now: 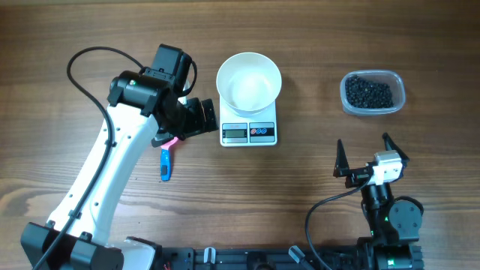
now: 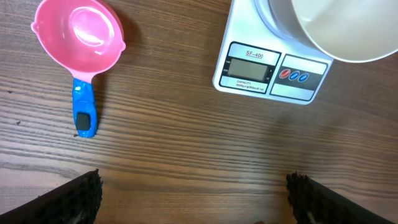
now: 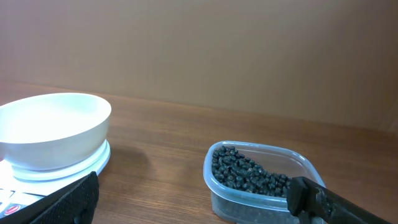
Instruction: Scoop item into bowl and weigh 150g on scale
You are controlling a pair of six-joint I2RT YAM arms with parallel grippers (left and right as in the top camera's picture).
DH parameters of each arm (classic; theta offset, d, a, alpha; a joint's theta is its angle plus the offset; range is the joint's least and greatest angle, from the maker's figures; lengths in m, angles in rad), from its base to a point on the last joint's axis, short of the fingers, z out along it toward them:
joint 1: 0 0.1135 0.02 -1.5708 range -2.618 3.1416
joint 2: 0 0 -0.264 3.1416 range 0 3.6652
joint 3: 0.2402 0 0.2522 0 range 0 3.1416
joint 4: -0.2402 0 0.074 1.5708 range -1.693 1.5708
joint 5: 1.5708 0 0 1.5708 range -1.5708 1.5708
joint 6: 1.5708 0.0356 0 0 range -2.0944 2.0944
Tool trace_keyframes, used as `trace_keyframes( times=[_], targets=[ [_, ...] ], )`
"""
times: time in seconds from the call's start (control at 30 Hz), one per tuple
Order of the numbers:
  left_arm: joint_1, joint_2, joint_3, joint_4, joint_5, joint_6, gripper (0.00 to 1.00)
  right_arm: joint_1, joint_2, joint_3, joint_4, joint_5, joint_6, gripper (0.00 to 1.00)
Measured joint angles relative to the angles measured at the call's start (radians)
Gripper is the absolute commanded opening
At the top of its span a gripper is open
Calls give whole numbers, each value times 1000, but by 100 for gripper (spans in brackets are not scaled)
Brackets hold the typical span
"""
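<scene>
Wood table (image 1: 300,172). Right gripper (image 1: 362,144) nearest, jaws apart, gripping nothing. Left gripper (image 2: 193,190) jaws wide, hovering near pink scoop (image 2: 79,31) lying flat. Beyond: scale (image 1: 248,133) with bowl (image 1: 248,81) sitting on it. Black beads (image 1: 368,92) in clear tub (image 1: 398,82), far right, well apart from scale.

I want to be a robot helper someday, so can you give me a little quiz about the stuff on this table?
1. True or false: the white bowl sits on the scale.
2. Where are the black beads? A) in the bowl B) in the clear tub C) on the scale
3. Fill in: the pink scoop has a ____ handle.

Key: 1 true. 2 B. 3 blue.
</scene>
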Motion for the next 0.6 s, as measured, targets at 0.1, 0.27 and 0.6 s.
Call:
trace_keyframes(
  times=[0.1, 0.27, 0.6],
  targets=[
    [1, 0, 0, 6, 0, 0, 100, 0, 0, 0, 0, 0, 0, 100],
    [1, 0, -29, 35, 0, 0, 100, 0, 0, 0, 0, 0, 0, 100],
    [1, 4, -108, 101, 0, 0, 100, 0, 0, 0, 0, 0, 0, 100]
  ],
)
